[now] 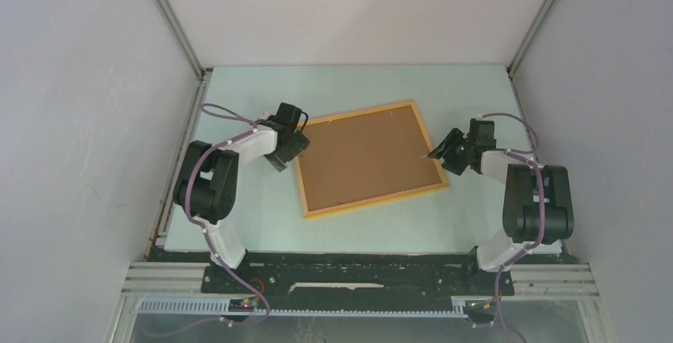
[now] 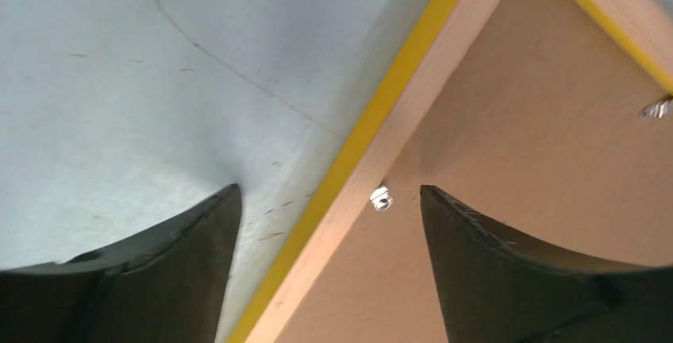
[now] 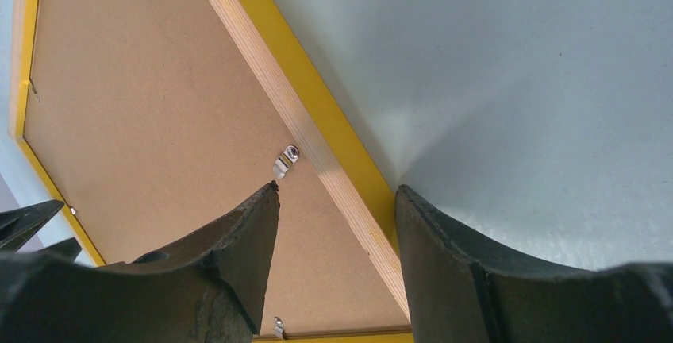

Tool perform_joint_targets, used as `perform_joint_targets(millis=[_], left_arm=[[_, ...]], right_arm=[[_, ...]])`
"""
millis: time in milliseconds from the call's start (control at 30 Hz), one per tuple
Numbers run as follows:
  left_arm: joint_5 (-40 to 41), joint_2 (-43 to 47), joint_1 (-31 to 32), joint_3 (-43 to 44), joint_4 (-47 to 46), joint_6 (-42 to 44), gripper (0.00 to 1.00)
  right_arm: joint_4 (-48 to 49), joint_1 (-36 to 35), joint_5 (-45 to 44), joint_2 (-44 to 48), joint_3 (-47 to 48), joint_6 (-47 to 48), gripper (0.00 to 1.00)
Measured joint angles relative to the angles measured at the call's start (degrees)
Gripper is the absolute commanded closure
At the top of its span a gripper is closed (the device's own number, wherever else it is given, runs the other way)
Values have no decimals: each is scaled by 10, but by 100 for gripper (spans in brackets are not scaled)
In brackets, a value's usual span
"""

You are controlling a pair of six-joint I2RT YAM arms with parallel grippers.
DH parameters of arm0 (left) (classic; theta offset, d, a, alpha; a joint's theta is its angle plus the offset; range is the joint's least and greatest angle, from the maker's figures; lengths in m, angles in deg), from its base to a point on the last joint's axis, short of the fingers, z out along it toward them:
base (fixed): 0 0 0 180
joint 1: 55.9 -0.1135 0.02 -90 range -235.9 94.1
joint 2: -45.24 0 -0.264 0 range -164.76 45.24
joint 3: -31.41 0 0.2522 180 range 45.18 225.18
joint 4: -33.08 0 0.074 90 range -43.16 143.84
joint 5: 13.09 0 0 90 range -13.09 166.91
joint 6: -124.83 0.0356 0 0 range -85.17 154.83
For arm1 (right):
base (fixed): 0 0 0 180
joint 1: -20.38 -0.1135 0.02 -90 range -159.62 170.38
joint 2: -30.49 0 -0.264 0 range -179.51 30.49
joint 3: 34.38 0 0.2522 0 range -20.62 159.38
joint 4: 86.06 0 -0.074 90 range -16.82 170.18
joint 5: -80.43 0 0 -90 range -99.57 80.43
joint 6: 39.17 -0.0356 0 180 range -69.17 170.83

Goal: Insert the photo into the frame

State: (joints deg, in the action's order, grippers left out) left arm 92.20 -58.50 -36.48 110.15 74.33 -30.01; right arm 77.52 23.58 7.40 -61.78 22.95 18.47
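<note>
Roughly at table (image 1: pixel 238 97) centre: frame (image 1: pixel 377 202) back-up, long axis left-right, right end skewed far. Left gripper (image 1: pixel 299 148) and right gripper (image 1: pixel 433 154) both unclenched, astride its end rails.

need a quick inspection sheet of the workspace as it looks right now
surface: pale green table, fine scratches
job's things: frame lies back up, brown backing board in it, metal tabs by its rails; photo not seen in any view
clutter: nothing seen
grippers: left gripper open, fingers astride the frame's left rail; right gripper open, astride the right rail
cables: purple cables run along both arms
surroundings: white enclosure walls, aluminium rails at the near edge
</note>
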Motion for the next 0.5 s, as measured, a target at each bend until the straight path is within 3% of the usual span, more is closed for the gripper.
perform_joint_targets(millis=[67, 233, 500], left_arm=[[9, 14, 4, 0, 19, 37, 0], [-10, 96, 6, -41, 20, 112, 0], [-112, 275, 49, -265, -13, 123, 1]], right_arm=[[0, 0, 0, 0, 0, 0, 36], [0, -1, 0, 0, 0, 0, 36], [0, -3, 0, 0, 0, 0, 36]])
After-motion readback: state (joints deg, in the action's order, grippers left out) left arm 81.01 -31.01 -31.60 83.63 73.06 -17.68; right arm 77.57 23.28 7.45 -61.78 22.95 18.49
